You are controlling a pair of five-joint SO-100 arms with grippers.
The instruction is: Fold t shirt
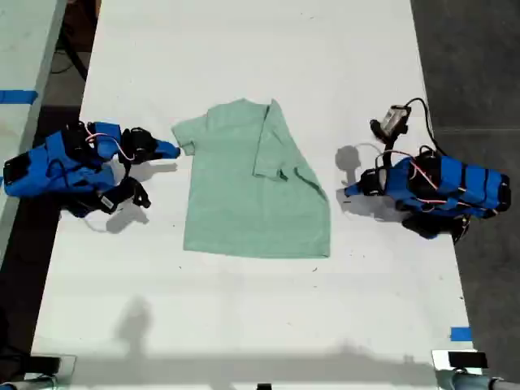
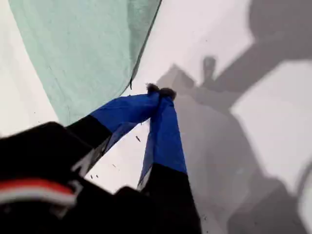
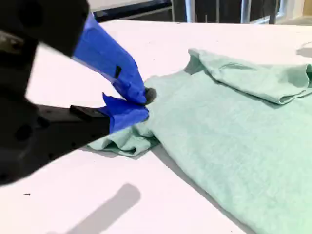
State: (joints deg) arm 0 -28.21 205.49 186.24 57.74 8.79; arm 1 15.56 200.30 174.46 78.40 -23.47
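One t shirt (image 1: 244,191), two blue arms, each with one gripper, one white table (image 1: 244,309), and two blue tape strips.

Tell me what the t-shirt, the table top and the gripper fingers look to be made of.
The t shirt: soft mint-green knit cloth, matte; it drapes and wrinkles at the folded sleeve. The table: smooth white hard surface, perhaps laminate, showing crisp shadows. The fingers of my second gripper: blue rigid plastic, possibly printed, with a dull sheen; my first gripper looks alike.

A white tabletop (image 1: 244,309) carries the partly folded mint-green t shirt (image 1: 244,191), lying flat at its middle.
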